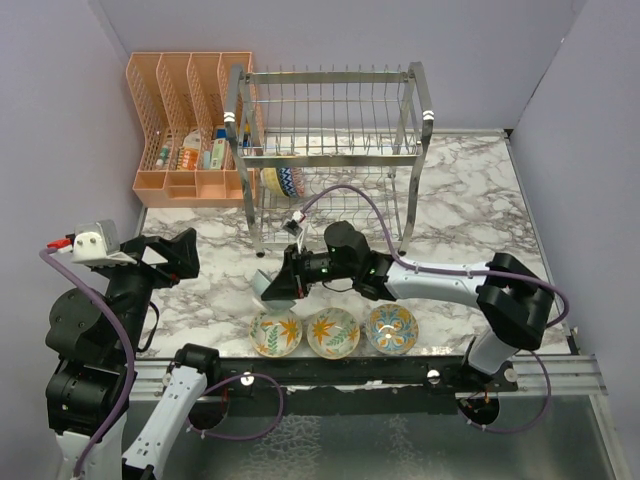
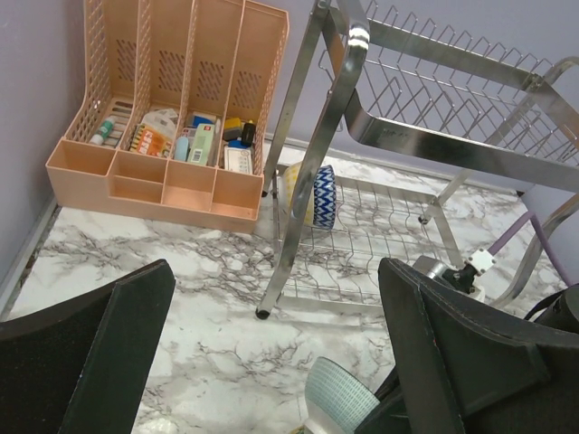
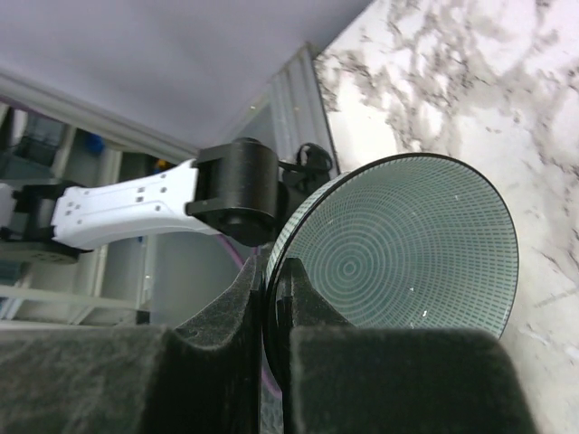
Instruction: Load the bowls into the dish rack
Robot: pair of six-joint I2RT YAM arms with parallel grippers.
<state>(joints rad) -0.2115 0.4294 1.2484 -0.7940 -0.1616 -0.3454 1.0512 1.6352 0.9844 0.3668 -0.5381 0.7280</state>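
Pale teal round ceramic bowl (image 3: pixel 398 244) is clamped by right gripper (image 3: pixel 271 282) at 7 o'clock of chrome wire dish rack (image 1: pixel 330 150); left gripper (image 2: pixel 276 303) is spread open.

The top camera looks down from behind the arms over the marble table (image 1: pixel 470 200). The left wrist view faces the dish rack (image 2: pixel 425 145) from above. The right wrist view sits close on the teal bowl (image 3: pixel 398 244), which shows in all three.
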